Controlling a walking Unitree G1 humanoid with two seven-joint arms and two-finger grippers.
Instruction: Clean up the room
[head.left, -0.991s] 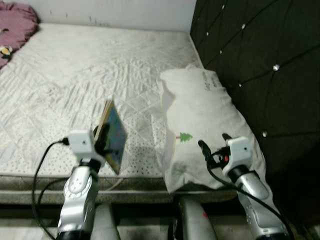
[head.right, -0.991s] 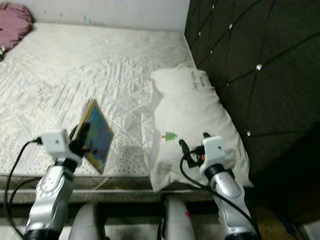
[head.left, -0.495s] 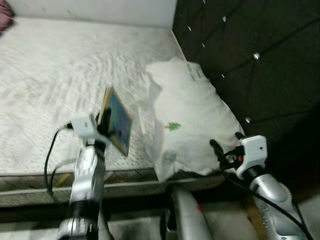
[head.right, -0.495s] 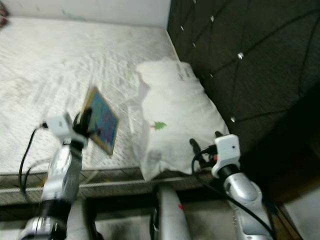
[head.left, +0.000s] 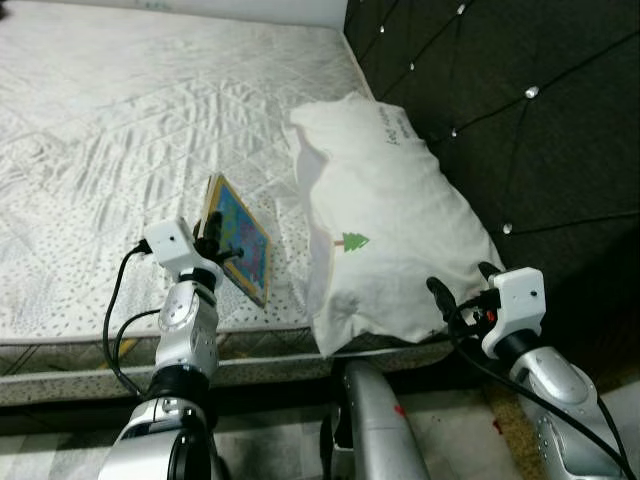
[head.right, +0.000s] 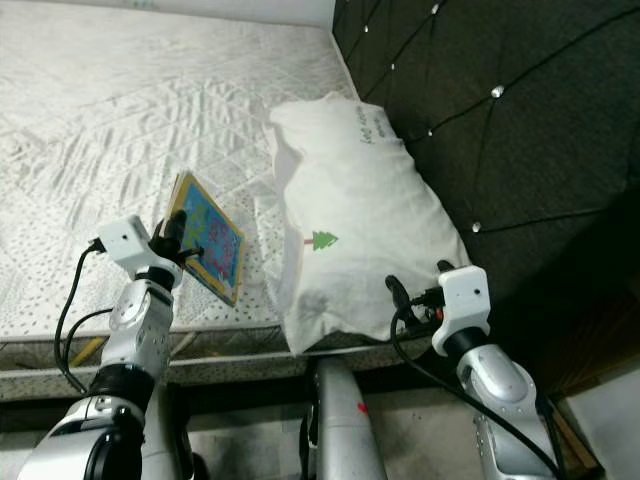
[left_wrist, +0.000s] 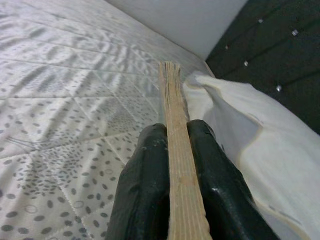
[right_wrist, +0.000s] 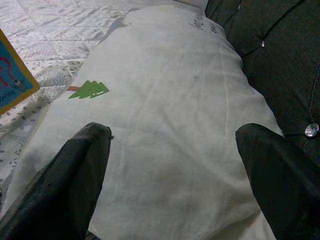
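My left gripper (head.left: 217, 242) is shut on a thin book (head.left: 240, 247) with a colourful blue cover, holding it on edge just above the white quilted mattress (head.left: 110, 140) near its front edge. In the left wrist view the book's page edge (left_wrist: 176, 145) runs between the two black fingers (left_wrist: 145, 185). A white pillow (head.left: 385, 225) with a small green tree print lies to the book's right against the headboard. My right gripper (head.left: 462, 296) hangs open at the pillow's front right corner; in the right wrist view its fingers (right_wrist: 75, 170) stand wide apart over the pillow (right_wrist: 165, 115).
A dark tufted headboard (head.left: 500, 110) rises along the right side of the bed. The mattress's front edge (head.left: 90, 345) runs just ahead of my arms. A white wall (head.right: 200, 8) closes the far end of the bed.
The camera has swung right and tilted, so the pink bedding at far left has left the view. My left gripper still holds the book, now lower over the mattress.
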